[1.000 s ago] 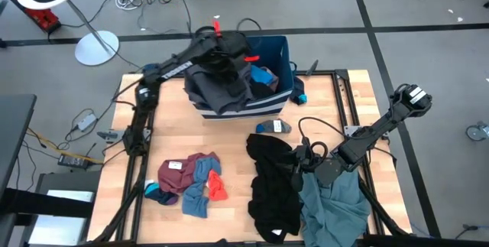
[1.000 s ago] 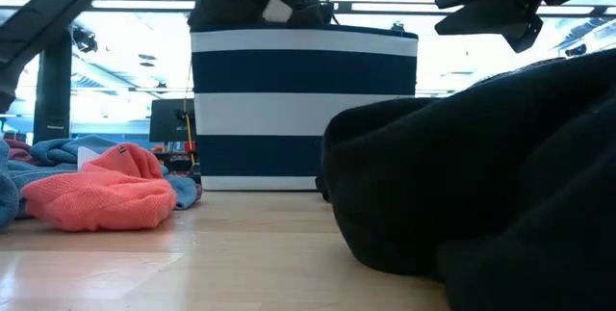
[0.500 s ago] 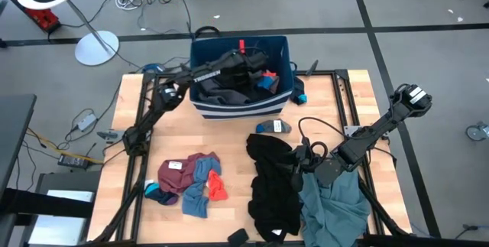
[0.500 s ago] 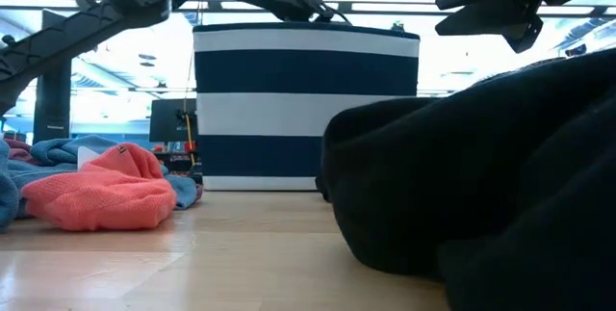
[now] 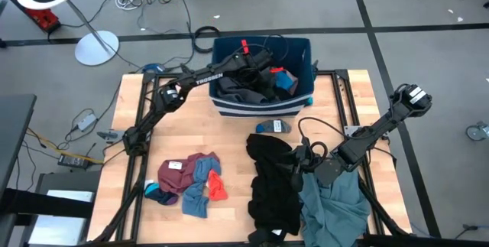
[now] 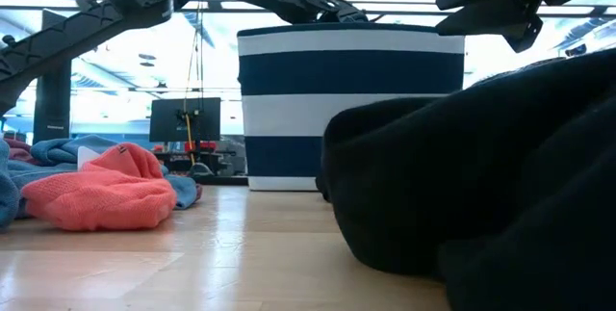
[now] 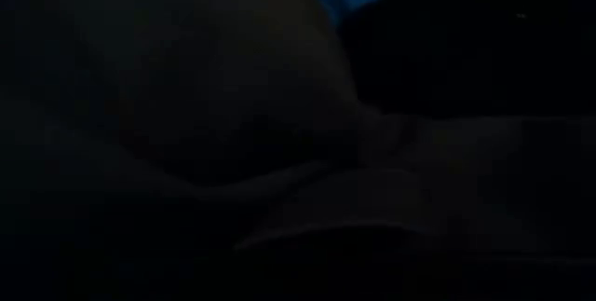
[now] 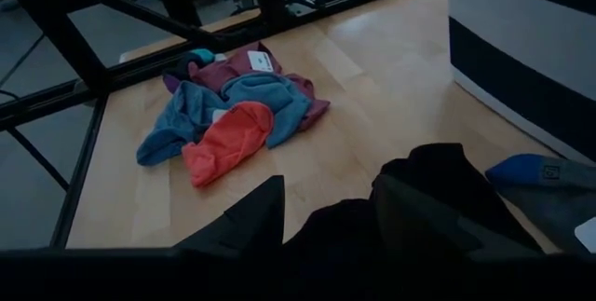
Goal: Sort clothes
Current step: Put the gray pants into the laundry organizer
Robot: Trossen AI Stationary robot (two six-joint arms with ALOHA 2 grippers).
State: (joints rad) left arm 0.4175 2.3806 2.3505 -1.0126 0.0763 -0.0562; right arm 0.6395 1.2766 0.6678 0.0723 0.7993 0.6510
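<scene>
The navy, white-striped bin [image 5: 263, 108] stands at the table's far middle. My left gripper [image 5: 263, 73] is down inside it, among a dark grey garment [image 5: 238, 91] and small blue pieces [image 5: 284, 79]; the left wrist view is dark. My right gripper [image 5: 294, 163] is open above the right edge of a black garment [image 5: 269, 186] spread on the table. A teal-grey garment [image 5: 332, 205] lies under that arm. A pile of maroon [image 5: 177, 172], blue [image 5: 200, 195] and coral [image 5: 218, 189] pieces lies near left. A small grey and blue piece [image 5: 273, 126] lies before the bin. My right gripper stands open and well above the black garment's edge [image 8: 428, 175], coming level from the table's right. Its fingers [image 8: 256, 217] do not touch the cloth.
Bare wood lies between the pile [image 8: 233, 115] and the bin [image 8: 521, 49]. The table's metal frame rails [image 5: 344, 94] run along the right and left sides. A lamp stand [image 5: 95, 47] and cables lie on the floor beyond the table.
My left gripper has come down from above the bin into it with the dark grey garment, then gone toward the table's right edge. The garment, which hung over the bin's near wall, now lies inside. The bin has slid toward the right edge.
</scene>
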